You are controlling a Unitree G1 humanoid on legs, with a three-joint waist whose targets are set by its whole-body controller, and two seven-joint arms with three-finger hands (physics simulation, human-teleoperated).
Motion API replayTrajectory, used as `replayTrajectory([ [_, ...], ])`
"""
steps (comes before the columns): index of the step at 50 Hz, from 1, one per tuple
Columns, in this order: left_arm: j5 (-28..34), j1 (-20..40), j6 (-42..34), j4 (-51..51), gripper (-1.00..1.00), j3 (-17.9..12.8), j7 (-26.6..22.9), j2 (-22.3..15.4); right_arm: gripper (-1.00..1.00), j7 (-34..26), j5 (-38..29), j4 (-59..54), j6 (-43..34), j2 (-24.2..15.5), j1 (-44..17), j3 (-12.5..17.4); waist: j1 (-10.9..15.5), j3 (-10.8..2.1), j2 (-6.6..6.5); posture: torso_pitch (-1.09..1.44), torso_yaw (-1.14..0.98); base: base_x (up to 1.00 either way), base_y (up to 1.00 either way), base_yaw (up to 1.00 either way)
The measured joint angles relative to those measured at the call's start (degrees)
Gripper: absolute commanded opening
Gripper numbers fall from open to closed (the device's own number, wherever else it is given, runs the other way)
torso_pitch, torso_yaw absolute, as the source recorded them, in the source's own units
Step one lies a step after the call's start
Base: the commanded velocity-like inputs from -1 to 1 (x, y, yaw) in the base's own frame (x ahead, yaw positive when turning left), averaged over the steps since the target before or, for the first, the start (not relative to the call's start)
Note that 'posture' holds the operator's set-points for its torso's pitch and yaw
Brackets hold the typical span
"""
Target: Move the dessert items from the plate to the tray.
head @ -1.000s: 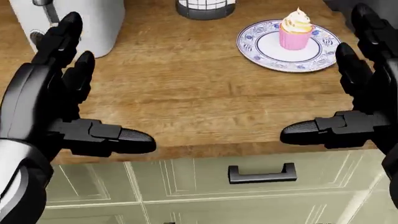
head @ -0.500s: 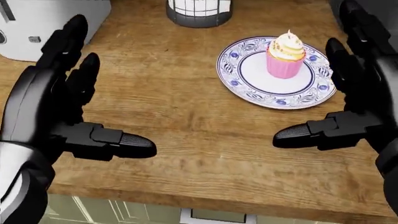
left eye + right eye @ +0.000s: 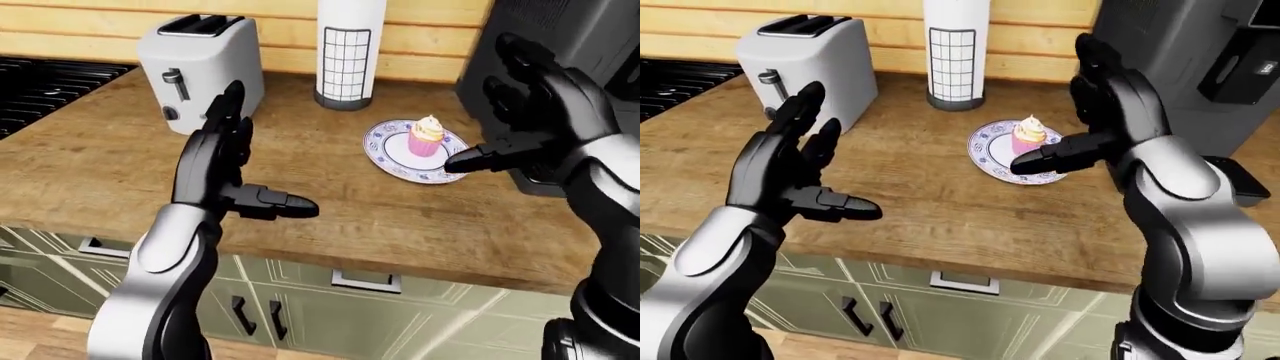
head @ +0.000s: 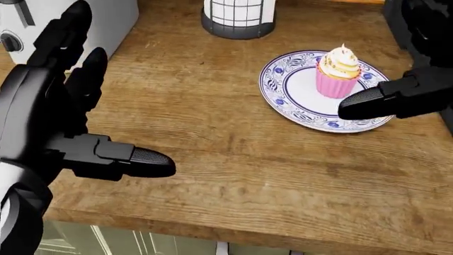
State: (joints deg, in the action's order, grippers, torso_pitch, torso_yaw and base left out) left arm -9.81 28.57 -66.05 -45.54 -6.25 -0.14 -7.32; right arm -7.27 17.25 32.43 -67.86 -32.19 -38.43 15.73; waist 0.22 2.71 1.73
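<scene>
A pink cupcake [image 4: 338, 71] with white swirled frosting stands upright on a blue-patterned plate [image 4: 290, 90] on the wooden counter. My right hand [image 3: 1060, 105] is open just right of the plate. Its thumb [image 4: 375, 103] reaches over the plate's right rim, close beside the cupcake but apart from it. My left hand [image 3: 265, 154] is open too, hovering over bare counter well left of the plate, thumb pointing right. Neither hand holds anything. No tray shows in any view.
A white toaster [image 3: 200, 71] stands at the upper left and a paper towel roll [image 3: 350, 52] in a wire holder just above the plate. A dark appliance [image 3: 1180, 67] rises at the right, a black stove [image 3: 50, 82] at the far left. Green drawers [image 3: 365, 281] lie below the counter edge.
The head view has shifted over the counter, so the drawers dropped mostly out of sight. My right hand has moved up and in, bringing its thumb over the plate's right rim. The left hand has barely moved.
</scene>
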Motion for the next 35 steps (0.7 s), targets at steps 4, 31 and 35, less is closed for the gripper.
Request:
replayTrajectory([
  [4,-0.36,0.47,-0.27,-0.54,1.0,-0.55,0.24,-0.52,1.0,-3.75,-6.78,-9.36,2.69,0.6,-4.01,-4.66,-0.08,0.03,-0.22,0.0,0.0,0.0,0.0,0.0],
  [31,-2.44,-3.59,4.07,1.74,1.0,-1.11,0.27,-0.42,0.99,-13.7,-38.77,-61.48,26.15,10.22,-23.88,-9.24,-0.03,-0.59,-1.63,0.0,0.0,0.0,0.0,0.0],
  [35,-2.61,-4.0,4.71,2.11,1.0,-1.04,0.24,-0.45,0.83,-12.35,-38.89,-64.08,27.8,10.27,-24.12,-9.77,-0.02,-0.59,-1.8,0.0,0.0,0.0,0.0,0.0],
])
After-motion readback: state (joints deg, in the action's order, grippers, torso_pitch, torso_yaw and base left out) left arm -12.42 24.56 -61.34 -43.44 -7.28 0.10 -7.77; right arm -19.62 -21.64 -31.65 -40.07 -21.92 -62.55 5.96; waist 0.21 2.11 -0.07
